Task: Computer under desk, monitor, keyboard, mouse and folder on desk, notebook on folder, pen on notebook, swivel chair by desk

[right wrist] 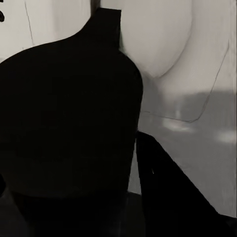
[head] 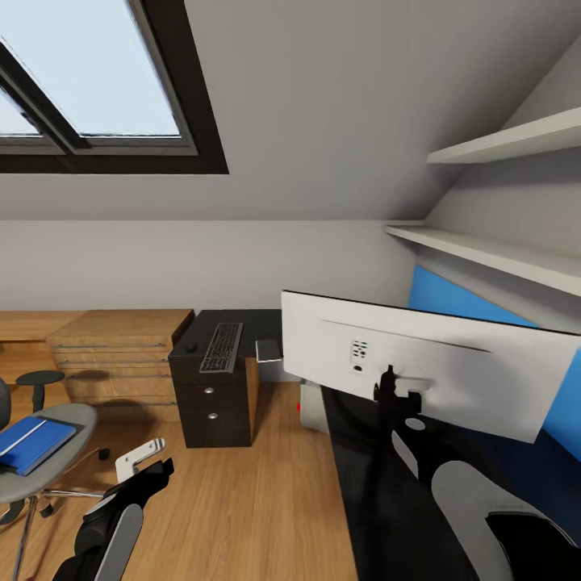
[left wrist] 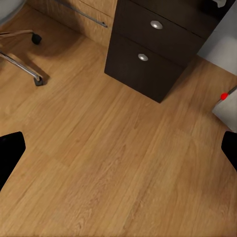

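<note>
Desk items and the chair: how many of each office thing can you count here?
Monitor: 1
Keyboard: 1
Mouse: 1
Notebook: 1
Folder: 1
Swivel chair: 1
Total: 6

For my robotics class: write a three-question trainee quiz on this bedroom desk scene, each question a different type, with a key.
1. True or false: the folder lies on the swivel chair.
2. Which lies beside the keyboard on the drawer end of the desk? A) mouse B) mug C) lamp
3. Fill in: the monitor shows the head camera its white ____.

Key: 1 true; 2 A; 3 back.
</note>
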### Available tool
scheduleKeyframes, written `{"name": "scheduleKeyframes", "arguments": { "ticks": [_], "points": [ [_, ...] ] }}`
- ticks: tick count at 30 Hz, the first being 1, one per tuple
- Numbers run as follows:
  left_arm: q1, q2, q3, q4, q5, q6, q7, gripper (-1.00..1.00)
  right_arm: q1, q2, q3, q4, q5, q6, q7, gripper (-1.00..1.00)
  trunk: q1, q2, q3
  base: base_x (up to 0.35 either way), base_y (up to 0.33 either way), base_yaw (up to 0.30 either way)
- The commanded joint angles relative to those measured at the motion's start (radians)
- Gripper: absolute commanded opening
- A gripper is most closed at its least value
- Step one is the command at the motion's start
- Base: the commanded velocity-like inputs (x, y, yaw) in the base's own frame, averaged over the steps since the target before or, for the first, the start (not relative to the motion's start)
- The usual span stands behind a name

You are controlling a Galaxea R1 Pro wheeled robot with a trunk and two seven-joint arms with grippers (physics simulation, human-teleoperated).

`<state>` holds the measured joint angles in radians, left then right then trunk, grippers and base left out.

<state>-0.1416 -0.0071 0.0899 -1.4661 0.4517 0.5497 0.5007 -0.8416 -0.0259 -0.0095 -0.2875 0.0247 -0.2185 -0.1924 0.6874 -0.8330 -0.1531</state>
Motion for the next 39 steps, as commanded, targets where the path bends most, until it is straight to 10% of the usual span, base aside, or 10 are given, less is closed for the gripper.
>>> {"name": "scheduleKeyframes", "arguments": {
  "ticks": [1, 22, 39],
  "points": [
    [-0.001, -0.001, 0.001, -0.001, 0.01, 0.003, 0.007, 1.0, -0.001, 0.001, 0.006, 0.002, -0.001, -0.002, 0.002, -1.0, 0.0, -0.001, -0.002, 0.0, 0.0, 0.0],
    [-0.001, -0.001, 0.0, -0.002, 0.01, 0.003, 0.007, 1.0, -0.001, -0.002, 0.005, 0.001, 0.0, -0.005, 0.001, -1.0, 0.0, -0.001, -0.002, -0.009, 0.0, 0.0],
    [-0.001, -0.001, 0.0, -0.002, 0.01, 0.003, 0.007, 1.0, -0.001, -0.015, 0.006, 0.0, -0.002, -0.015, 0.001, -1.0, 0.0, -0.001, -0.002, -0.308, 0.0, 0.0]
  ]
}}
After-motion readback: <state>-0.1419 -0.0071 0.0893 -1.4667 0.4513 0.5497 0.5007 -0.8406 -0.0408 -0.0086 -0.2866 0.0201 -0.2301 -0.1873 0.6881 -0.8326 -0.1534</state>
